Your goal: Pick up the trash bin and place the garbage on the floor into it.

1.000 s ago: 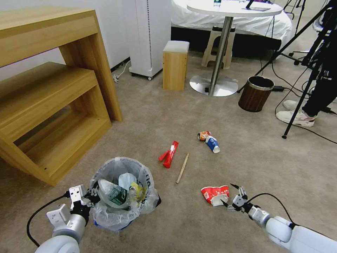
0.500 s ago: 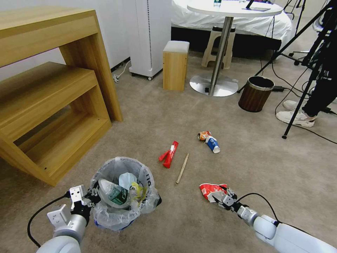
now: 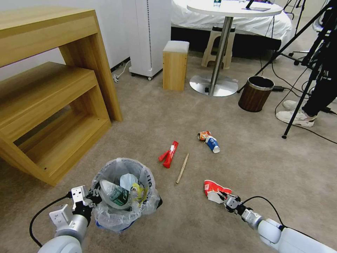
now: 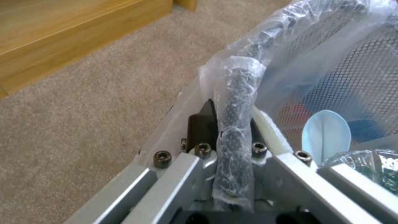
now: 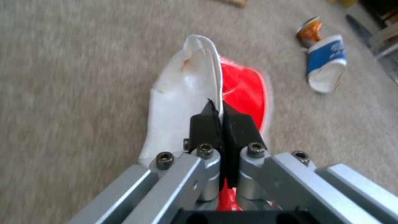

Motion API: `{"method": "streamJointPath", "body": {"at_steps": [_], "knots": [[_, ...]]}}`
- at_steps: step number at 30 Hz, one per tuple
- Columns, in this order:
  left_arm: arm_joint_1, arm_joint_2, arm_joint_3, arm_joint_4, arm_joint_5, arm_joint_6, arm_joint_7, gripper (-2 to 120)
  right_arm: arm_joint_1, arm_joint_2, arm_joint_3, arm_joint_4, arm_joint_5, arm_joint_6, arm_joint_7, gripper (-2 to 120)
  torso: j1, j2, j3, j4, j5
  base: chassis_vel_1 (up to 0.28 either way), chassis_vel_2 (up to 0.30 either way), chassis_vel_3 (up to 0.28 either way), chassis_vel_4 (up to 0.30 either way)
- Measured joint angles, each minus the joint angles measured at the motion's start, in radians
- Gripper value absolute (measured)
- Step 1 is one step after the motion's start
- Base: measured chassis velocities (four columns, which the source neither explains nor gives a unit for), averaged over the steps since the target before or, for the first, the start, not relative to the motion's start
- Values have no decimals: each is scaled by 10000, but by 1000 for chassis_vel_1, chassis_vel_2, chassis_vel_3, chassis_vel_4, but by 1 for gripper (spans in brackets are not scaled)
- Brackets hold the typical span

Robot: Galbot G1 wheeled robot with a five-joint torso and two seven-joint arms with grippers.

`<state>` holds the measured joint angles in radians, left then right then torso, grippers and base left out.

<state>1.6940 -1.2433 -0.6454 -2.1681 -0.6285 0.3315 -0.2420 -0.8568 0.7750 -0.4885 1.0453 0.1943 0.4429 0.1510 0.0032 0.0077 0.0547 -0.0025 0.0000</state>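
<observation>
on the beige floor [image 3: 245, 154], our right gripper [image 5: 222, 113] is pinched tight on the rim of the flattened red-white paper cup [image 3: 214, 188], low at our right. our left gripper [image 4: 230, 124] clamps the bag-wrapped rim of the trash bin [image 3: 124, 196] at lower left. the red packet [image 3: 169, 154], wooden stick [image 3: 182, 168] and blue-white cup [image 3: 212, 143] lie beyond, apart.
</observation>
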Motion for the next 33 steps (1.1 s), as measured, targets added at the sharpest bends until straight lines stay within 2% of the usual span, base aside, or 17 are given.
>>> {"method": "streamJointPath", "body": {"at_steps": [4,7,8,11,12,15,16,18,20,23,25,27,33], "knots": [[20,53,-6,29,-2,-9,7,1,-112,-144,417,539,258,37,2,0,0,0,0,-1,1,0,0,0,0],[34,139,-37,56,-17,-10,10,1,-176,-593,1002,1886,880,166,-2,0,0,0,0,-1,0,0,0,0,0],[34,139,-37,56,-17,-10,10,1,-176,-593,1002,1886,880,166,-2,0,0,0,0,-1,0,0,0,0,0],[26,219,-72,70,-62,8,-11,1,-44,-1170,1673,3609,1518,449,-163,0,0,0,0,1,0,0,0,0,0],[26,219,-72,70,-62,8,-11,1,-44,-1170,1673,3609,1518,449,-163,0,0,0,0,1,0,0,0,0,0],[39,359,-109,-40,-267,142,-92,1,479,-1688,2094,5332,2618,500,-664,0,0,-1,0,0,-4,0,0,0,0],[39,359,-109,-40,-267,142,-92,1,479,-1688,2094,5332,2618,500,-664,0,0,-1,0,0,-4,0,0,0,0],[76,451,-151,-220,-394,248,-162,1,1333,-1859,2025,6331,3293,693,-1239,0,-1,0,-1,2,-3,0,0,0,0],[95,473,-155,-292,-434,288,-185,1,1714,-1846,1855,6645,3578,832,-1423,0,-1,0,-2,3,-9,0,0,0,0],[199,602,-176,-567,-606,523,-326,1,2758,-1529,1190,7266,4430,1103,-2122,0,0,0,-1,3,0,0,0,0,0],[251,688,-226,-691,-692,623,-362,1,3006,-1367,934,7429,4698,1134,-2242,0,0,0,0,3,-9,0,0,0,0],[350,891,-349,-835,-824,748,-401,1,3193,-1159,641,7595,4923,1139,-2312,0,0,0,0,2,2,0,0,0,0],[672,1452,-588,-934,-1164,900,-552,1,3405,-814,200,7666,5077,1187,-2450,0,0,-1,1,0,0,0,0,0,0]]}}
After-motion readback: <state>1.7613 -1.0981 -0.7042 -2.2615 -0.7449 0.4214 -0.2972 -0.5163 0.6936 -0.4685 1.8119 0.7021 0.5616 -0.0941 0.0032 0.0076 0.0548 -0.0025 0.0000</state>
